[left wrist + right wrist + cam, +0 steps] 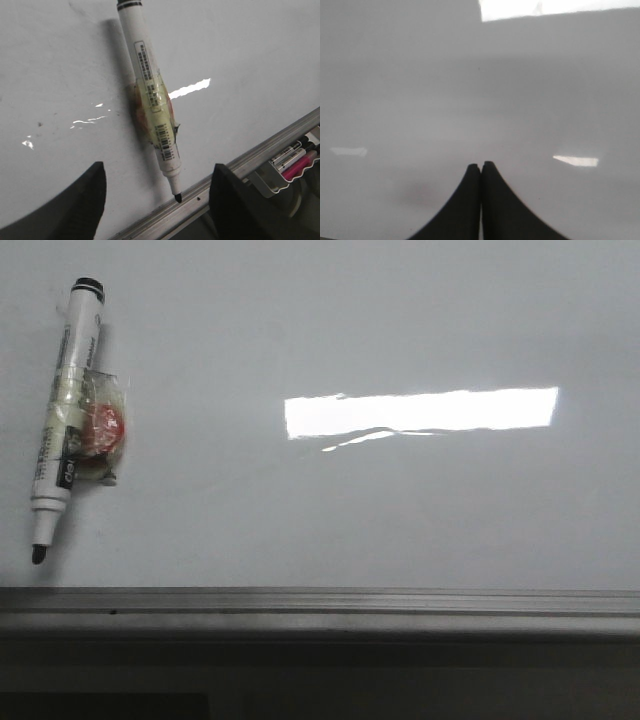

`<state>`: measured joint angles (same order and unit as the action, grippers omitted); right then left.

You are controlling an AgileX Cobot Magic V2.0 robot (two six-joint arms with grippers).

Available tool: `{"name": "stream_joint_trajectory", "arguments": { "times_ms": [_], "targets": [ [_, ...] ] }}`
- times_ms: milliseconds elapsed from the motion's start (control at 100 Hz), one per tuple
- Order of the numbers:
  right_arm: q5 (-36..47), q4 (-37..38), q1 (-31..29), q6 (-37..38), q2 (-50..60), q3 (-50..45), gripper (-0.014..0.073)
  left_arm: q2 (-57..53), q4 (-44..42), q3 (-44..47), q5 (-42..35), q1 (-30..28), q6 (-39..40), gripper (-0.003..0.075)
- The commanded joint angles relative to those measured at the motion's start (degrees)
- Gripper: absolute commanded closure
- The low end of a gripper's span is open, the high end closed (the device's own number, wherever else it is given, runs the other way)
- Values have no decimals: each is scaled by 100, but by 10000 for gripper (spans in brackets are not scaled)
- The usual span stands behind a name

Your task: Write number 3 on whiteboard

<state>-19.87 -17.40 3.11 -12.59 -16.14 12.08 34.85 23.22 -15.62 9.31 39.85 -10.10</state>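
The whiteboard [400,510] is glossy white-grey and fills most of the front view; no number 3 shows on it. An uncapped white marker [65,410] with a black tip lies on it at the left, tip toward the grey rail, with tape and a red piece wrapped round its middle. In the left wrist view the marker [150,95] lies ahead of my open, empty left gripper [157,180], its tip near the rail. My right gripper [481,167] is shut on nothing over bare board [470,90]. Neither gripper shows in the front view.
A grey metal rail [320,602] runs along the board's lower edge. A bright rectangular light reflection [420,412] sits mid-board. Beyond the rail in the left wrist view, a holder [292,162] holds several spare markers.
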Motion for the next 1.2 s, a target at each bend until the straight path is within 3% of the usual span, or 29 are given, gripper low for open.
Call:
{"name": "stream_joint_trajectory", "arguments": {
  "times_ms": [0, 190, 490, 600, 760, 920, 1190],
  "targets": [
    [424, 23, -2, -65, -98, 215, 638, 335, 277, -215, -785, 204, -15, 314],
    [432, 23, -2, -65, -98, 215, 638, 929, 323, -215, -1506, 739, -15, 314],
    [453, 23, -2, -65, -98, 215, 638, 1800, 516, -224, -2305, 805, -5, 321],
    [453, 23, -2, -65, -98, 215, 638, 1995, 728, -224, -2344, 805, -5, 423],
    [304, 23, -2, -65, -98, 215, 638, 2221, 1364, -224, -2344, 805, -5, 740],
    [294, 23, 297, -75, -98, 250, 638, 2244, 1120, -228, -2347, 805, -127, 741],
    [427, 23, 1711, -311, -568, 289, 638, 2195, -749, -653, -2163, 805, -127, 741]
  ]
}}
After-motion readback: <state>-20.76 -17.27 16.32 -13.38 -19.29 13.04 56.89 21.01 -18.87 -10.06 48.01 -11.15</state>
